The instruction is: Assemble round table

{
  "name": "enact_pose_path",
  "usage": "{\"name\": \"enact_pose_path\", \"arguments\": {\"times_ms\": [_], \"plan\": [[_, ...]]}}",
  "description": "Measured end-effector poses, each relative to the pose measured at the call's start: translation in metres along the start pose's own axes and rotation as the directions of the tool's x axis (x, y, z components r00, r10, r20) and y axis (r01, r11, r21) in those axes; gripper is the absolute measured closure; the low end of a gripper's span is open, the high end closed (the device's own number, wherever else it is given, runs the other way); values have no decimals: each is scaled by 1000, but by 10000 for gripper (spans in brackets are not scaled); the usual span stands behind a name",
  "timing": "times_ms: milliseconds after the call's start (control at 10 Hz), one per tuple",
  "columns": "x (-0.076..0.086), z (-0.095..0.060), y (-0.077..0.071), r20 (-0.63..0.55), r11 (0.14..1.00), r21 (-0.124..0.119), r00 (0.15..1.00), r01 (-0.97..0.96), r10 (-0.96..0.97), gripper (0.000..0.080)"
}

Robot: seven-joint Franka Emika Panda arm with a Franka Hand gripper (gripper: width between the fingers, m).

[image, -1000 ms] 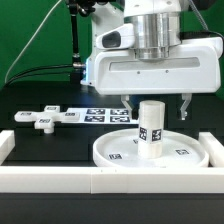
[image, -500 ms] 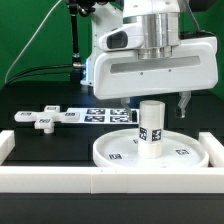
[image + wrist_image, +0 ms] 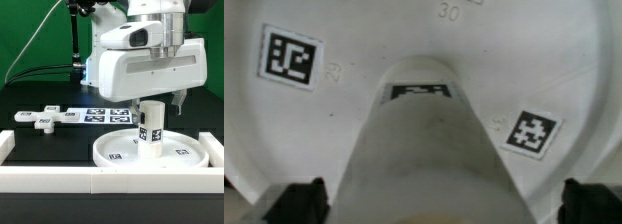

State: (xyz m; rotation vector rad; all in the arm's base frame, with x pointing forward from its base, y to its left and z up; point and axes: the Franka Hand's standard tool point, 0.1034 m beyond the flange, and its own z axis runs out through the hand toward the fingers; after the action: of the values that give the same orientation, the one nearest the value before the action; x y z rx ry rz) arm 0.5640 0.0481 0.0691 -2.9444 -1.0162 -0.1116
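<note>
Exterior view
Desk: a black desk (image 3: 35, 142), with a white border wall (image 3: 100, 181) along the edge nearest the camera.
Round disc: the large rimmed round disc (image 3: 120, 152) lies flat near that edge, toward the exterior view's right, just behind the wall; tags show on its face.
Leg: the short cylindrical leg (image 3: 151, 128) stands upright at the disc's middle, with a tag on its side.
Tool: the tool (image 3: 150, 105) hangs straight over the leg, and one dark finger (image 3: 179, 100) shows beside the leg's top, clear of it.
Cross-shaped base: the small flat cross-shaped base (image 3: 40, 119) lies well apart from the disc, toward the desk's edge on the exterior view's left.
Marker board: the marker board (image 3: 100, 115) lies flat between the base and the arm, behind the disc.

Wrist view
Tool: the tool (image 3: 446, 202) is spread wide, with a dark fingertip (image 3: 303, 201) on either side of the leg and pinching nothing.
Leg: the leg (image 3: 438, 150) rises toward the camera between the fingertips, one tag on it.
Round disc: the disc (image 3: 304, 130) fills the background and carries two tags.
</note>
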Motion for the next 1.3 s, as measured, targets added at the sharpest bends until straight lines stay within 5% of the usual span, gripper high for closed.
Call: {"name": "enact_pose_path", "arguments": {"times_ms": [300, 1100, 1300], "plan": [[0, -1, 0, 26, 952, -13, 951, 307, -307, 150], [-7, 0, 7, 53, 764, -4, 763, 645, -644, 150], [-7, 0, 7, 53, 766, -4, 765, 643, -642, 397]]}}
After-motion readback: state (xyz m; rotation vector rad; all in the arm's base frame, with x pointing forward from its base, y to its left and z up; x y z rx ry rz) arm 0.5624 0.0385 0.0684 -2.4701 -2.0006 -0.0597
